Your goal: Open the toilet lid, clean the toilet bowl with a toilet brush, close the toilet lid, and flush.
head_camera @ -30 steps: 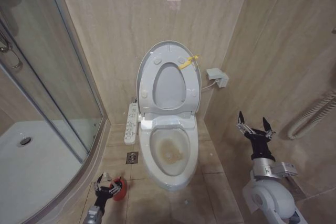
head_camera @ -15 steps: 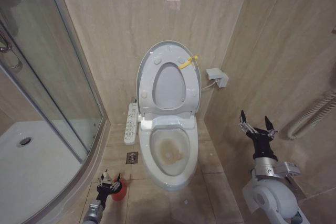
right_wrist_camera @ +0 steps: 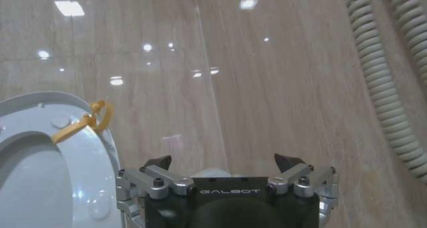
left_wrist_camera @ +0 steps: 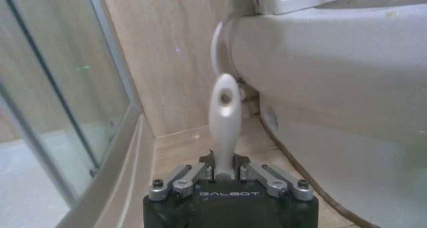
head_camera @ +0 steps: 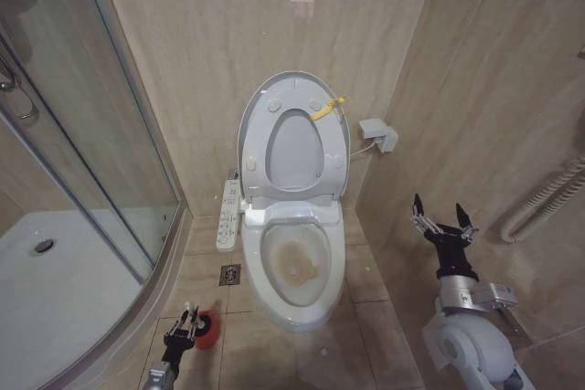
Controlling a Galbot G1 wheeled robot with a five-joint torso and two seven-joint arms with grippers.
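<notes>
The brand name "GALBOT" is showing in pale capitals on the black body of the left gripper (left_wrist_camera: pixel 225 175). The same word is showing on the black body of the right gripper (right_wrist_camera: pixel 227 163). Nothing else is reading clearly.

a tiled bathroom: toilet bowl (head_camera: pixel 294 267), glass shower enclosure (head_camera: pixel 69 134), floor drain (head_camera: pixel 230 274).

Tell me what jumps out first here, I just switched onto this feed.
The toilet lid stands raised against the back wall, leaving the brown-stained toilet bowl exposed at the centre. Low on the floor left of the bowl, the left gripper is closing on the pale handle of the toilet brush, beside its red holder. The right gripper hangs open by the right wall.
</notes>
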